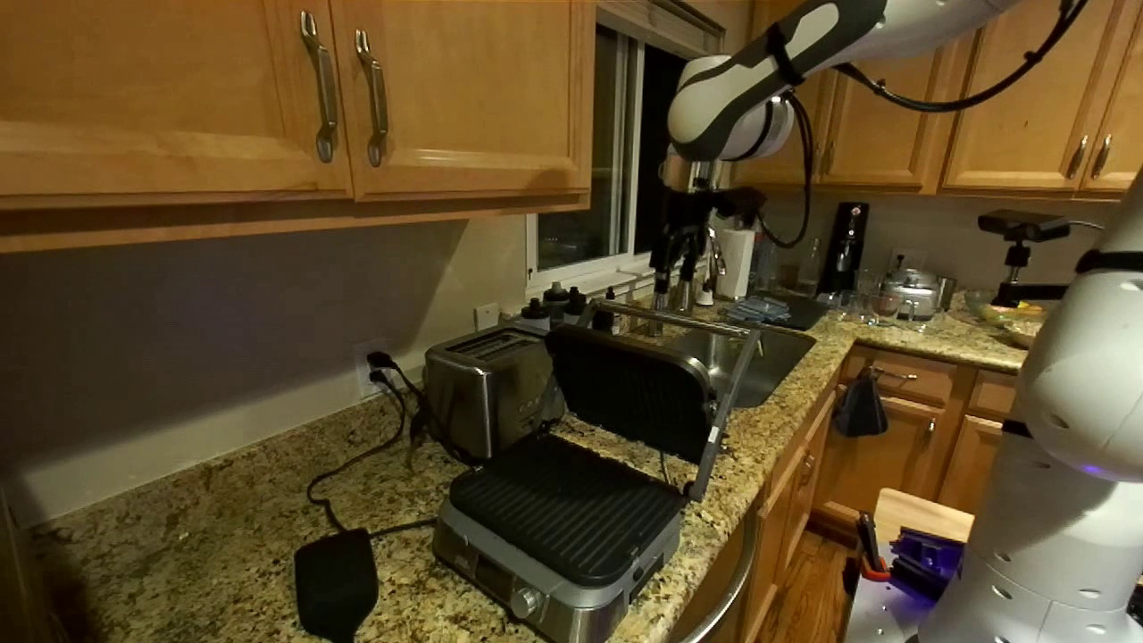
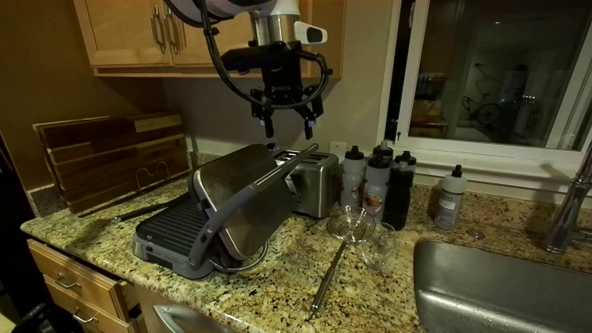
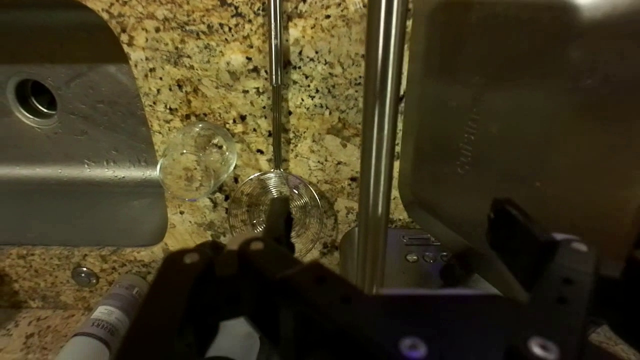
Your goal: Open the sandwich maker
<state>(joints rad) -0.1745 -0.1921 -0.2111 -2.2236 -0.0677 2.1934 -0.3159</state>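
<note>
Here's the sandwich maker (image 1: 580, 489), sitting on the speckled granite countertop (image 2: 277, 298) just beside the boxy, brushed-metal toaster (image 2: 319, 185)! Its smooth steel lid (image 2: 252, 199) tilts up, baring a dark, ribbed lower plate (image 2: 175, 226). Above the shiny tubular handle (image 3: 382, 125), the black end effector (image 2: 289, 134) hangs released, jointed fingers (image 2: 309, 131) spread apart. Near the sink (image 3: 100, 150), a coiled-wire skimmer (image 3: 276, 130) lies beside a round, clear glass (image 3: 196, 162).

In the wrist view we read "Cuisinart" on the lid of the sandwich maker (image 3: 525, 145), its last letters faint. On a bottle (image 3: 107, 320) there we make out only a word's ending, apparently "YER'S". In an exterior view, we find the print on the sports bottles (image 2: 375, 185) illegible.
</note>
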